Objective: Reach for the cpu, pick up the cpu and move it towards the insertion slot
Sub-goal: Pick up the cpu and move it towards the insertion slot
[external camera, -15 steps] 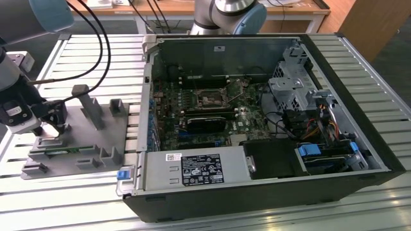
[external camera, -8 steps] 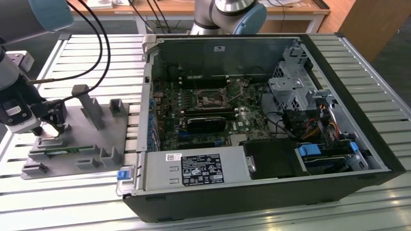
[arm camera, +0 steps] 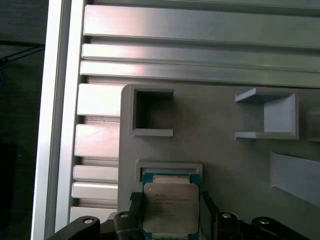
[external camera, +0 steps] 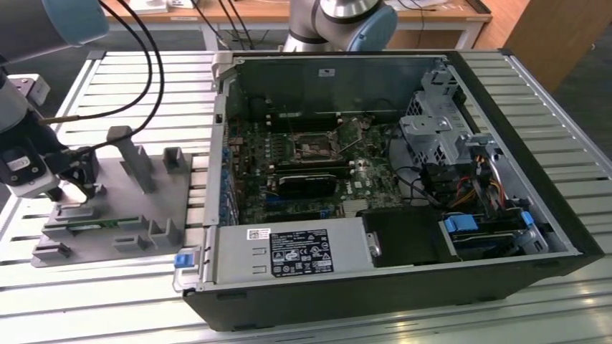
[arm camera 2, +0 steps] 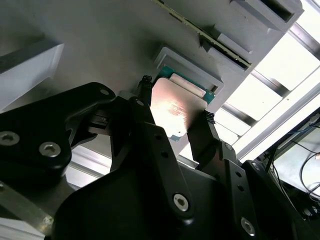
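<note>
The cpu point(arm camera: 171, 206), a flat square chip with a silver top and a green border, sits between my gripper's point(arm camera: 170, 212) two black fingers at its shallow recess in the grey fixture point(arm camera: 220, 140). In the second wrist view the fingertips point(arm camera 2: 145, 86) press against opposite edges of the cpu point(arm camera 2: 175, 107), so the gripper is shut on it. In the exterior view the gripper point(external camera: 82, 190) hangs over the fixture point(external camera: 125, 208) at that view's left. The insertion slot point(external camera: 313, 147), a square socket with a metal frame, lies on the green board inside the open computer case.
Upright grey posts and holders point(external camera: 134, 161) stand on the fixture, and a thin green memory stick point(external camera: 96, 223) lies along its near edge. The case's side wall point(external camera: 218, 165) stands between fixture and socket. A black block point(external camera: 308, 183) lies just below the socket. Cables point(external camera: 143, 64) trail over the slatted table.
</note>
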{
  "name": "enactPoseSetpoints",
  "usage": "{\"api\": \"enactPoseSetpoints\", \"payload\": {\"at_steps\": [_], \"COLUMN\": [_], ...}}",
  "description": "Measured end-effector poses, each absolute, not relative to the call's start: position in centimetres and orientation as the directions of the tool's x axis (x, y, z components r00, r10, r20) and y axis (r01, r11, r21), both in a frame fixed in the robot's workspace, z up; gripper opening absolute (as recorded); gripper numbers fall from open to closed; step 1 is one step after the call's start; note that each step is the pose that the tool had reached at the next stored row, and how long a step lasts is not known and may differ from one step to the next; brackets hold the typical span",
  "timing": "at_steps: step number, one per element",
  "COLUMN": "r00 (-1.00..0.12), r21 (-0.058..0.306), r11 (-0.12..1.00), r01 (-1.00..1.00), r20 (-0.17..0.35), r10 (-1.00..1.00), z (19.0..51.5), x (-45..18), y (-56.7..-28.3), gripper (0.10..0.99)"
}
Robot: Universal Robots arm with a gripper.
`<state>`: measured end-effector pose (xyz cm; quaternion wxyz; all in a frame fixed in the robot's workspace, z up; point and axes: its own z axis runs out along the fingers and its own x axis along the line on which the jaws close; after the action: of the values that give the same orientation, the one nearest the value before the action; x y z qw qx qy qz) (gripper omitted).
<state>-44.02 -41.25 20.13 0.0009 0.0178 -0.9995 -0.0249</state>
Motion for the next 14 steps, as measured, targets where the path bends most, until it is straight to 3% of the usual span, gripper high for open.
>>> {"api": "enactPoseSetpoints", "payload": {"at_steps": [14], "r00": [-0.999], "r21": [0.05], "r11": [0.998], "r01": [-0.036], "r20": [0.001], "r10": [-0.036], "z": [20.87], "x": [-44.03], "y": [-41.25], "gripper": [0.537]}}
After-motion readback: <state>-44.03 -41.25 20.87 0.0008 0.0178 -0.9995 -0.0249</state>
